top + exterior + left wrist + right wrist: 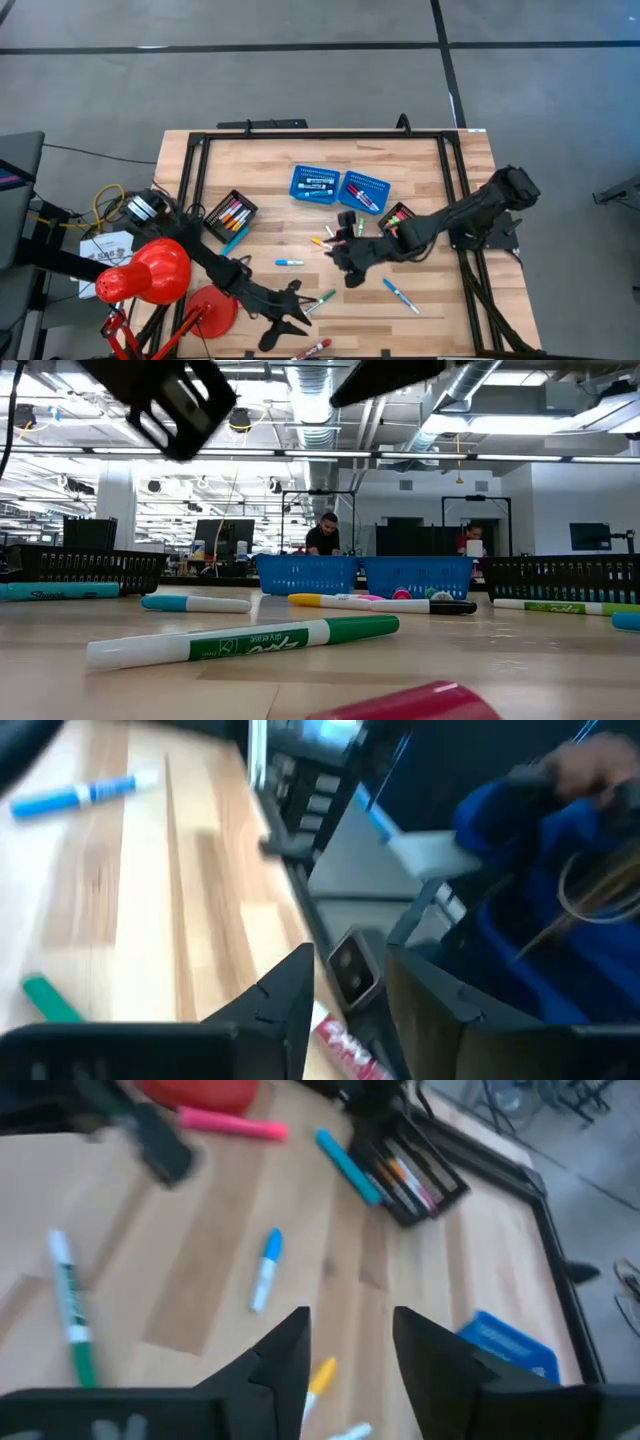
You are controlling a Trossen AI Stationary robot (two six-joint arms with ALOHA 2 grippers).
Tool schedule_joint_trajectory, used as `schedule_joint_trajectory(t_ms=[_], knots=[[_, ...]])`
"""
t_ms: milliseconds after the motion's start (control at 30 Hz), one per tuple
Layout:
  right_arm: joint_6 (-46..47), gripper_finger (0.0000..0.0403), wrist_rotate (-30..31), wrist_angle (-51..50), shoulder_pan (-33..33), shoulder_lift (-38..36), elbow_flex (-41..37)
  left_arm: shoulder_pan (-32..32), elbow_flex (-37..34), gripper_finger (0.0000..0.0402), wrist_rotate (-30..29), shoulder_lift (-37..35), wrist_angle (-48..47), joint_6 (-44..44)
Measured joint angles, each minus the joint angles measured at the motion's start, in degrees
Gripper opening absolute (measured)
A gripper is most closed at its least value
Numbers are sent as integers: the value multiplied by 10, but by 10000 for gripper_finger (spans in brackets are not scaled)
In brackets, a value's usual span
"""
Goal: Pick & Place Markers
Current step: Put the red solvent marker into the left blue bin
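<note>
From above: wood table (440, 300) w/ black frame. Two blue baskets (338, 187) sit side by side at the far middle, markers inside. A black tray (232, 213) w/ markers is left of them, another tray (397, 217) to the right. Loose markers (290, 262) lie across the middle & near part: blue one center-left, blue one (401, 296) to the right, green one (322, 299) near center, red one (312, 349) at the near edge, a yellow & a few more by the right arm. Left gripper (285, 322) hangs over the near middle, close to the green marker, nothing in it. Right gripper (345, 262) hangs over the center, just near of the baskets, also holding nothing. A red lamp (150, 272) stands at the near left corner.

Low view: green-capped white marker (243, 641) lies closest, pink one (410, 703) nearer still at the bottom edge. Teal, yellow & black-tipped markers farther back, then the baskets & trays. Arms show only as dark shapes overhead. People in the room beyond.

Left wrist: fingers (275, 1005) stand apart w/ a gap, empty. Red marker (345, 1045) lies on the table under that gap, at the table edge. Blue marker & a green end farther off. A person in a blue sleeve (520, 930) is past the edge.

Right wrist: fingers (280, 1360) parted, empty. Yellow marker (318, 1378) lies just ahead below the gap; blue, green, teal & pink markers beyond, plus the left tray.
</note>
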Motion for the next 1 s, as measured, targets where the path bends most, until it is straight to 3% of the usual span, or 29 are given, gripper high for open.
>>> schedule_joint_trajectory(t_ms=[200, 333, 567, 1000], knots=[[7, 91, -1, 9, -32, 7, -1, -9, 30, 102, 28, 41, -37, -29], [49, 66, -1, 9, -39, 7, 0, -20, 42, 68, 65, 62, -34, -28], [99, 48, -2, 13, -39, 7, 0, -49, 79, 9, 70, 123, -35, -10], [200, 47, -2, 13, -23, 7, 0, -75, 99, 5, 48, 154, -34, 4]])
